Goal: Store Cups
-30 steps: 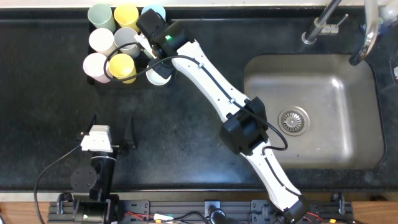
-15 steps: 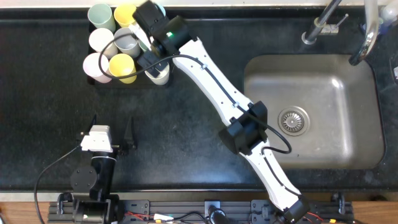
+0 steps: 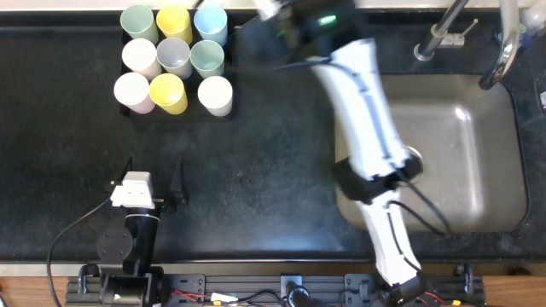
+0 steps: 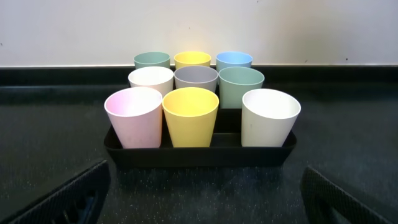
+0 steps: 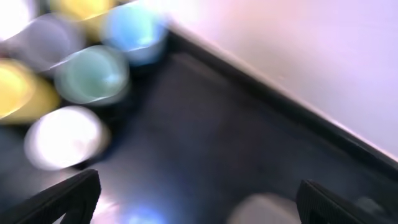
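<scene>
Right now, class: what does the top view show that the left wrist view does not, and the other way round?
Top view alone: the sink, the faucet and the right arm. Left wrist view alone: the black tray's front wall, seen side-on. Both: nine cups standing in that tray.

— What does the right arm look like?
— White shells, black joint housings, a looping cable, a green light at top centre.
— And the left arm?
— Black, with a white wrist block and a thin black lead, lower left.
</scene>
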You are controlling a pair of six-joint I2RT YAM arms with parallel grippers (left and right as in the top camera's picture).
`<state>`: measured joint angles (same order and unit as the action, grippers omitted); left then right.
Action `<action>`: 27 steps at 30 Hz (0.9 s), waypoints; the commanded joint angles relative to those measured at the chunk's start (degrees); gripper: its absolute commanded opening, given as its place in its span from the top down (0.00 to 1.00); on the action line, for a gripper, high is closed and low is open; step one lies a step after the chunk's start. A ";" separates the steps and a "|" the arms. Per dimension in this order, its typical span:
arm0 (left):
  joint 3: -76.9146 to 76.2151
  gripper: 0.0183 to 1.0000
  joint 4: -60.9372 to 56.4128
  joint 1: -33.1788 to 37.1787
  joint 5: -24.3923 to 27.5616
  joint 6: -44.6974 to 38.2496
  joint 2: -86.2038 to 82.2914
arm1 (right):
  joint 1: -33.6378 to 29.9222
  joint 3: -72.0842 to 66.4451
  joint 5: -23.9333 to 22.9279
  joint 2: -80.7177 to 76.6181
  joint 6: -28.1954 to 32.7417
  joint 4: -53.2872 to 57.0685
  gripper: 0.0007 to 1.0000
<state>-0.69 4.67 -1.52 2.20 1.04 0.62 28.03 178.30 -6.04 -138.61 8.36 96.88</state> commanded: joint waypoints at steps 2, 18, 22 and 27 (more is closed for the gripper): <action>0.24 0.00 -0.04 -0.04 0.70 -1.05 -0.50 | -12.55 -1.14 -7.30 11.98 -7.78 -0.07 0.00; 0.24 0.00 -0.04 -0.04 0.70 -1.05 -0.50 | -22.53 -88.78 5.27 61.53 -10.34 -24.09 0.00; 0.24 0.00 -0.04 -0.04 0.70 -1.05 -0.50 | -22.56 -116.78 2.73 77.24 -9.94 -52.72 0.00; 0.24 0.00 -0.04 -0.04 0.70 -1.05 -0.50 | -22.53 -143.16 -0.22 94.05 -4.37 -83.47 0.00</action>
<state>-0.67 4.67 -1.52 2.22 1.04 0.58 5.65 45.30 -3.86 -53.36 0.23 22.55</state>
